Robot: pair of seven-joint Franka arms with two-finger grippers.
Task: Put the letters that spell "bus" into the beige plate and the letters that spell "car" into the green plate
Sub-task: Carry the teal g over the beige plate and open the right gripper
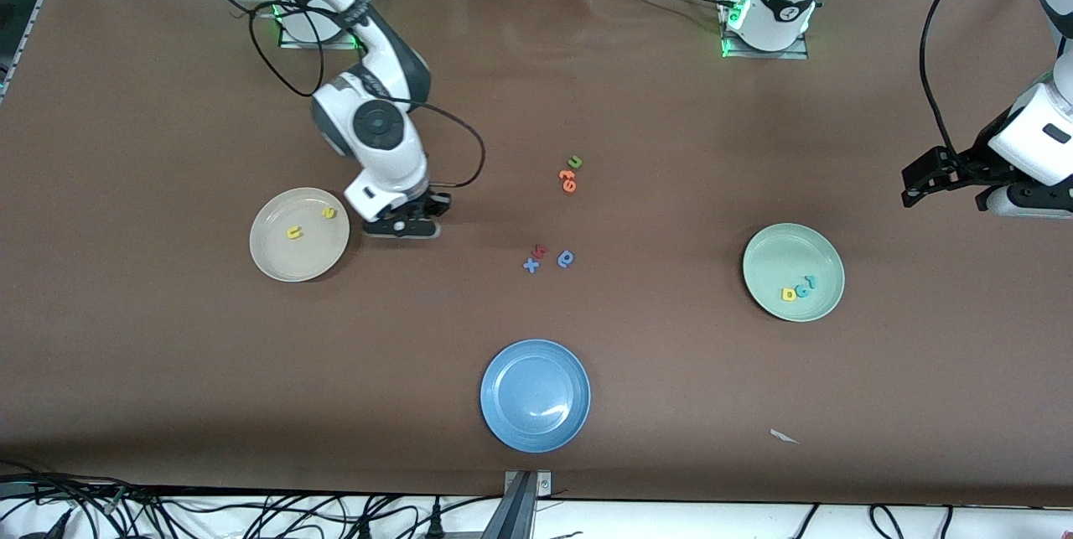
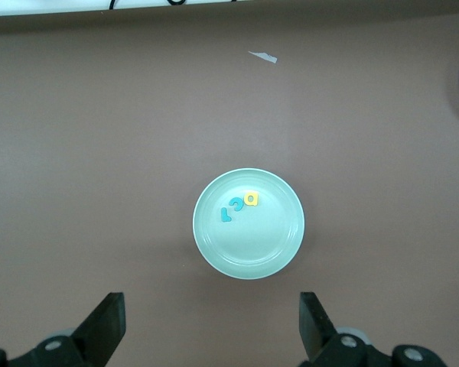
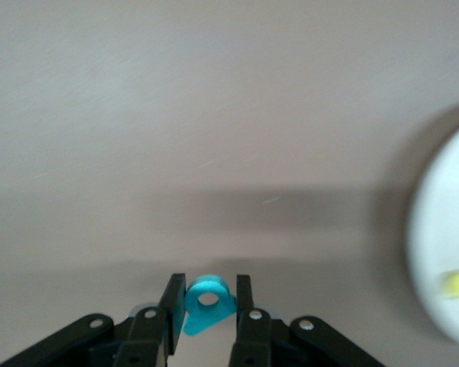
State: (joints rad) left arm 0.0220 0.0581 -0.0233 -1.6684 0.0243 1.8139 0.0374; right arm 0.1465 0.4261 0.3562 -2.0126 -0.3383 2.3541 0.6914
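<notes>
Nearest to the front camera sits the blue plate (image 1: 535,395). It has nothing in it, and we do not need it for our job.

A bit farther up the table are our two plates. The green plate (image 1: 793,272) is toward the left arm's end. In it lie the yellow "a" (image 1: 789,294), the teal "c" (image 1: 800,289) and the teal "r" (image 1: 810,281), so we think "car" is done. The beige plate (image 1: 299,234) is toward the right arm's end. It has the yellow "u" (image 1: 294,232) and the yellow "s" (image 1: 329,213) in it. Only the "b" is missing.

In the middle of the table lie the spare letters (image 1: 548,257), and a green and orange bunch (image 1: 570,175) lies farther up. We leave those alone.

Our right gripper (image 3: 206,310) is just beside the beige plate, low over the table. Its fingers are squeezed tight on the teal "b" (image 3: 207,303). We hold it so we can carry it over the rim and drop it in.

Our left gripper (image 2: 208,325) waits up high over the table beside the green plate, with its fingers spread wide and nothing between them.
</notes>
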